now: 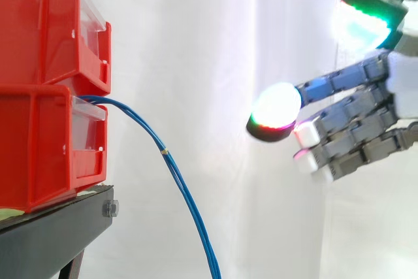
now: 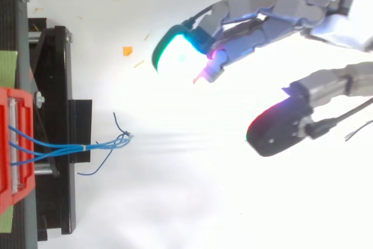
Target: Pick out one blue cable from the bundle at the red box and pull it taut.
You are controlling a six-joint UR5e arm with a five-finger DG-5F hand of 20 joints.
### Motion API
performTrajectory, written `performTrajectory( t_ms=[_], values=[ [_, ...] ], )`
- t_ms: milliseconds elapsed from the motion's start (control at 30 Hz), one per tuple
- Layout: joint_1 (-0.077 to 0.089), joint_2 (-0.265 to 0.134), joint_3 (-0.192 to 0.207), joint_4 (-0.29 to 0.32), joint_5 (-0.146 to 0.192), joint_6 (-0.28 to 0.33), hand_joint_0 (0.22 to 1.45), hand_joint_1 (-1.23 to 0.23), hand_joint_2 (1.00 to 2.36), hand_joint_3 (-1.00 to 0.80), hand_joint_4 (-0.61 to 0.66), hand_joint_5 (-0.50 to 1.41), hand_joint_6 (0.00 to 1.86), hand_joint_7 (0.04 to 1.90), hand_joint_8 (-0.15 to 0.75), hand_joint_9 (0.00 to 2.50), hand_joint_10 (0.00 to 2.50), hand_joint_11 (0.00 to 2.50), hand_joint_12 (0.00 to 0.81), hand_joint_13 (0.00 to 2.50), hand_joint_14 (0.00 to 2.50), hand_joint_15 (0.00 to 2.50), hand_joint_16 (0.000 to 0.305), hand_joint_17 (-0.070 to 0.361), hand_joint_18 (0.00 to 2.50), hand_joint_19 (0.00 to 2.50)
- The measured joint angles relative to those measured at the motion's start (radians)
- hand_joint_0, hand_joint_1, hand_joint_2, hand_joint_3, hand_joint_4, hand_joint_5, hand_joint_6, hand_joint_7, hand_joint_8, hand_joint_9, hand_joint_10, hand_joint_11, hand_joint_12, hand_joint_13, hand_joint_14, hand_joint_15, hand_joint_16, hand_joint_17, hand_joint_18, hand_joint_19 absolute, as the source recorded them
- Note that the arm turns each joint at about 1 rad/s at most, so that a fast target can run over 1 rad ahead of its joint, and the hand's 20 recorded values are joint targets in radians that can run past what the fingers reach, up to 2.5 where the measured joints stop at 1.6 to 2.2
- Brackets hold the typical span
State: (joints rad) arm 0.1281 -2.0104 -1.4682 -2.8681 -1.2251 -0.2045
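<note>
Although the task calls for one strand to be singled out and drawn tight, none of that looks done as the pictures stand; the hand (image 1: 366,106) hangs in open air to the right of the work, its fingers stretched out and spread toward the bins, the thumb held wide of them, with nothing between them; one glowing fingertip (image 1: 274,112) leads the rest. The blue cables (image 1: 176,174) come out of the front of the lower red bin (image 1: 39,148), which sits under a second red bin (image 1: 39,24) on the black stand (image 1: 52,233); in the side view they droop in a slack curve down to the bottom edge, gathered by a small pale band (image 1: 164,152); from above they run together away from the bin and splay into loose ends (image 2: 123,139) past the band. The hand is well apart from the bundle in both views, touching no strand. By this showing the approach, the separating of a single cable, the pinch and the pull all remain to do; the close-packed strands suggest that isolating one will be the delicate part.
</note>
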Motion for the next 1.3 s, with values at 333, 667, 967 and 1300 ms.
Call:
performTrajectory(
  t_ms=[333,667,967,1300],
  values=[
    [0.012,-0.144,0.11,0.031,-0.009,-0.016,0.48,-0.66,1.0,-0.5,0.15,-0.2,0.5,0.71,0.224,0.73,0.02,0.43,0.297,0.58,0.01,0.28,0.041,0.093,0.28,0.34],
    [0.012,-0.223,0.154,0.07,-0.007,-0.027,0.48,-0.66,1.0,-0.5,0.16,-0.19,0.5,0.72,0.225,0.77,0.02,0.45,0.297,0.59,0.01,0.28,0.042,0.093,0.3,0.35],
    [0.013,-0.279,0.165,0.127,-0.008,-0.033,0.49,-0.66,1.0,-0.5,0.17,-0.19,0.5,0.72,0.231,0.81,0.02,0.49,0.294,0.64,0.01,0.31,0.042,0.093,0.32,0.37],
    [0.014,-0.338,0.207,0.227,-0.081,0.015,0.53,-0.67,1.0,-0.5,0.18,-0.17,0.5,0.79,0.231,0.85,0.02,0.52,0.29,0.68,0.01,0.36,0.04,0.09,0.36,0.41]
  ],
)
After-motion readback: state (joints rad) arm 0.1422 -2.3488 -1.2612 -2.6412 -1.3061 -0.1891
